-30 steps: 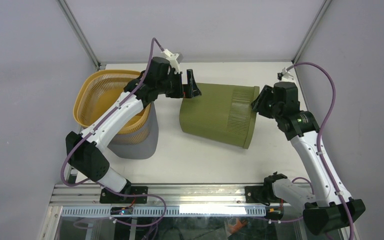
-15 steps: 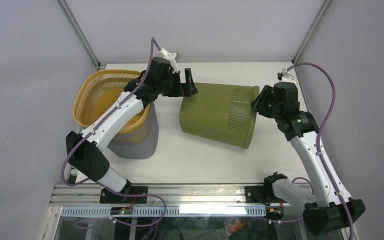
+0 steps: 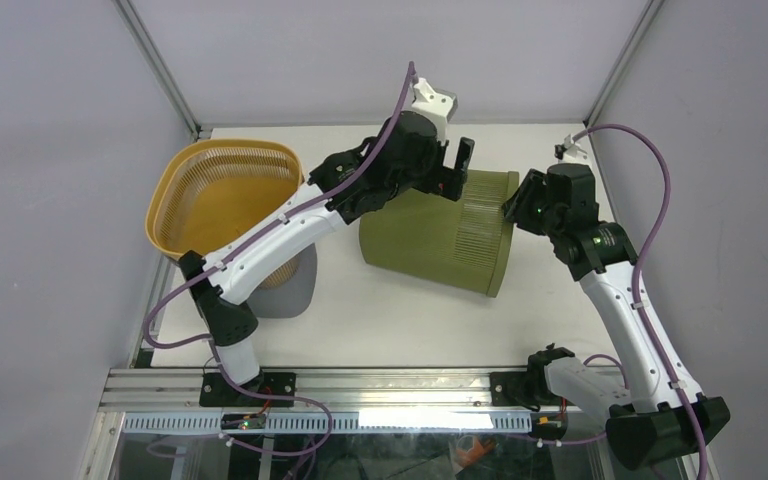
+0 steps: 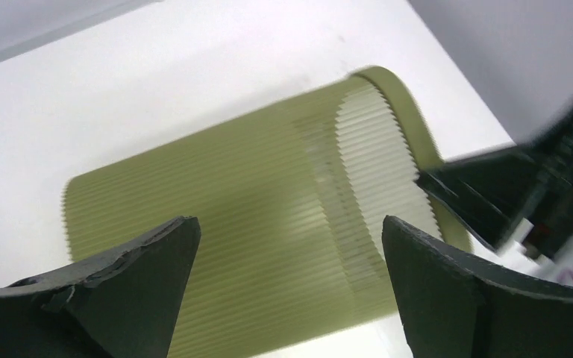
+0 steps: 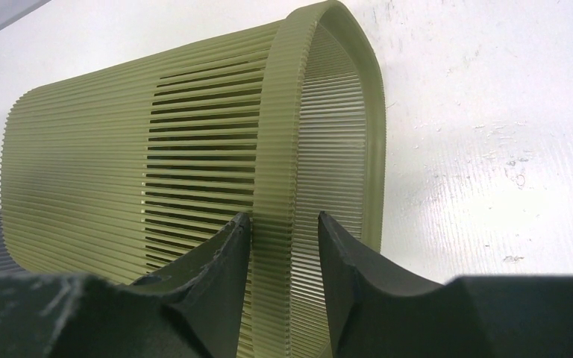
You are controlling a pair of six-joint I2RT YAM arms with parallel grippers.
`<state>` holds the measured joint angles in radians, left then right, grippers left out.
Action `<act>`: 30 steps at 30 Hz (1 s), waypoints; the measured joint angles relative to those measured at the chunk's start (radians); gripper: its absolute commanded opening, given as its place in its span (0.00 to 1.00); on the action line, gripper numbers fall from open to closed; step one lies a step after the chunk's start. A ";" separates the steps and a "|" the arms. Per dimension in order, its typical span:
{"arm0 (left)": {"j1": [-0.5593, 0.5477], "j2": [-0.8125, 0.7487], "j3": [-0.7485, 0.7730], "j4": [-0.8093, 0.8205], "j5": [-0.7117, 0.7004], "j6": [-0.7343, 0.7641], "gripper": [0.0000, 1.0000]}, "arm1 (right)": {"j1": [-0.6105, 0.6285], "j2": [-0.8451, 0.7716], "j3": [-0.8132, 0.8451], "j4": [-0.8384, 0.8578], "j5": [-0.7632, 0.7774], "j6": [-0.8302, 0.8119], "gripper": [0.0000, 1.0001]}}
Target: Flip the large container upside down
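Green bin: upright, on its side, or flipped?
On its side: the bin wall lies on the table, rim facing right, pinched by the right gripper.

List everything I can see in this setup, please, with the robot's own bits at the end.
large container: one, olive green, ribbed, lying on its side mid-table, open end toward the right
basket: one, yellow-orange, slotted, far left, sitting on top of the bin
bin: one, grey, left side, under the basket
table: one, white, beneath everything
left gripper: one, black, open, hovering over the large container's side
right gripper: one, black, closed on the large container's rim at the right
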<state>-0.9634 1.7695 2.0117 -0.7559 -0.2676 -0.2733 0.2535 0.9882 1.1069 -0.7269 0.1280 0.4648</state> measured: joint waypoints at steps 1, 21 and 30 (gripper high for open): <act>0.000 0.012 0.019 -0.009 -0.031 -0.004 0.99 | 0.000 0.000 0.000 0.000 0.000 0.000 0.41; 0.290 0.159 -0.053 -0.119 -0.055 -0.301 0.98 | 0.000 0.008 -0.001 0.015 0.000 0.000 0.41; 0.304 0.130 -0.134 -0.060 0.012 -0.375 0.86 | 0.000 0.008 -0.008 0.018 -0.002 0.000 0.41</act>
<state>-0.6594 1.8992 1.8782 -0.8158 -0.2554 -0.6487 0.2531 0.9958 1.0992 -0.7094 0.1257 0.4652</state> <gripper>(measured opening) 0.907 0.411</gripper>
